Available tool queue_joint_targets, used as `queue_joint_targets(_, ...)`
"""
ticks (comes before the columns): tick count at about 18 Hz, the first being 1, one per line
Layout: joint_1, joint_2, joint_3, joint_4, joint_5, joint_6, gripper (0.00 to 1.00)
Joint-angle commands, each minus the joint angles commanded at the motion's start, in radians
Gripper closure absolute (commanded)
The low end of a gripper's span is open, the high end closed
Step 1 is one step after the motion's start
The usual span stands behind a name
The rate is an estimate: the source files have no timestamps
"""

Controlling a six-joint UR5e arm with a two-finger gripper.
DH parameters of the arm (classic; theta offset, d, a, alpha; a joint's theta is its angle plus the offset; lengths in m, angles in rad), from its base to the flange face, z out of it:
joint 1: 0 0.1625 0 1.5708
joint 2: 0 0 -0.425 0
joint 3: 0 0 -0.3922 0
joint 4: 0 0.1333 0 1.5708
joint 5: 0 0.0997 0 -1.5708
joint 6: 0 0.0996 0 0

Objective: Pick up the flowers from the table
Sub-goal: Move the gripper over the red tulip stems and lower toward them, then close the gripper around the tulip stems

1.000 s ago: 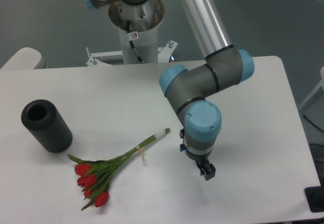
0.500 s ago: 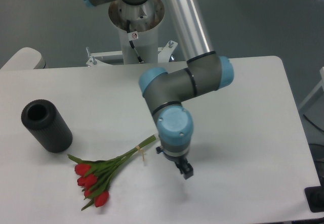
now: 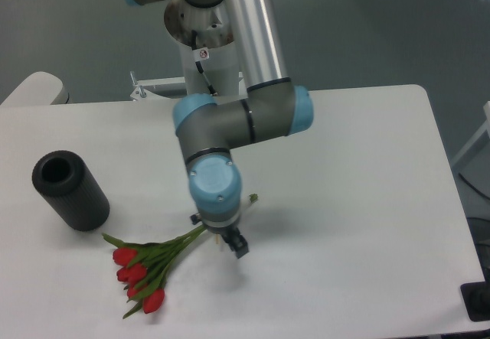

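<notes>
The flowers [image 3: 149,266], a small bunch of red tulip buds with green stems, lie on the white table [image 3: 360,201] at the front left. The stems run up and to the right under my wrist, and the stem tip [image 3: 252,198] shows just past it. My gripper [image 3: 233,246] hangs over the middle of the stems, right of the buds. Its fingers are wide apart and hold nothing. The pale tie's end shows just below the gripper.
A black ribbed cylinder [image 3: 70,189] lies on the table at the left, just above the buds. The arm's base column [image 3: 207,44] stands at the table's back edge. A dark object [image 3: 478,302] sits at the front right corner.
The arm has swung left across the table. The gripper has moved from right of the stem tip to over the stems. The flowers have not moved.
</notes>
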State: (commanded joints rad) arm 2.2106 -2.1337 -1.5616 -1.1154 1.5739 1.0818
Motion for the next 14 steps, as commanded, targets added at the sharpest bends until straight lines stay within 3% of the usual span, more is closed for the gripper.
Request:
queue_joint_targets(2, -0.025, -0.018, -0.012, 0.063, 0.003, -0.052, 0.01)
queue_joint_targets(3, -0.032, -0.023, -0.020, 0.093, 0.003, -0.083, 0.06)
queue_joint_targets(4, -0.034, -0.023, -0.029, 0.112, 0.005, -0.110, 0.13)
queue_joint_targets(5, -0.037, -0.026, -0.032, 0.120, 0.005, -0.132, 0.30)
queue_joint_targets(7, -0.045, -0.028, -0.028, 0.123, 0.008, -0.137, 0.54)
queue_joint_targets(14, -0.049, -0.029, -0.018, 0.124, 0.009, -0.167, 0.95)
